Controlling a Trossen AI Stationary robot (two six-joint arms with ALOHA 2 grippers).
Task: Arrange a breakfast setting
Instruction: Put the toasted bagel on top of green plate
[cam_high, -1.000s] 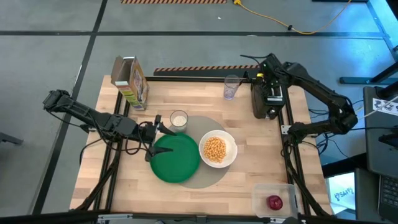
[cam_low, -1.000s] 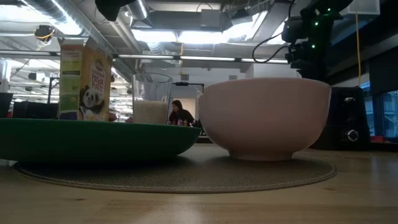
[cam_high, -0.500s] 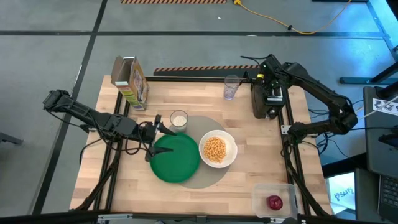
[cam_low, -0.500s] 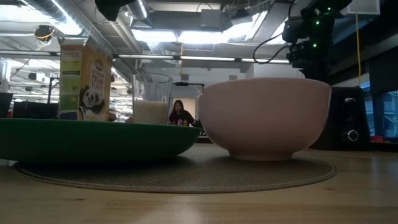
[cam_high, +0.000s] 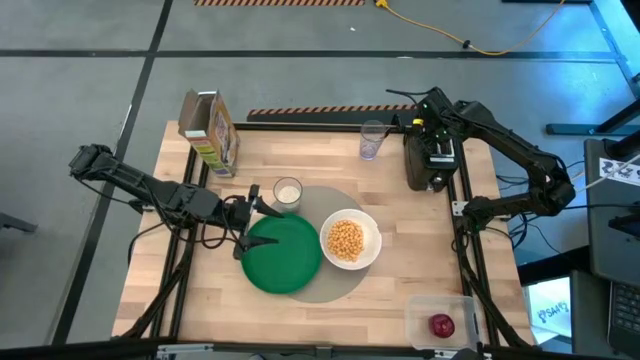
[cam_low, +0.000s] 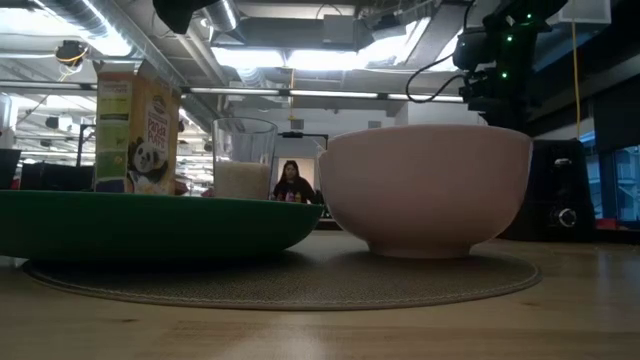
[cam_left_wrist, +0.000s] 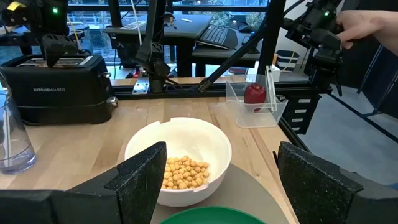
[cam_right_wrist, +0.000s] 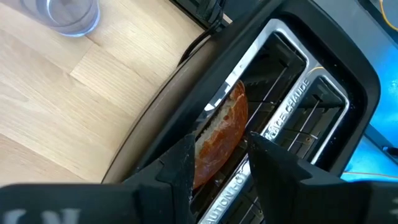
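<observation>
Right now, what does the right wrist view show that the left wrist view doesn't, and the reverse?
Only the right wrist view: the bagel standing in a slot of the toaster, between the right gripper fingers, seen from above.

Only the left wrist view: the white bowl of cereal, the red apple in a clear container, an edge of the green plate, the open left gripper, and a person's hand.

Both: the toaster, the empty clear glass, and the wooden table.

The toaster (cam_right_wrist: 273, 106) slot hides the lower half of the bagel (cam_right_wrist: 221, 134).
</observation>
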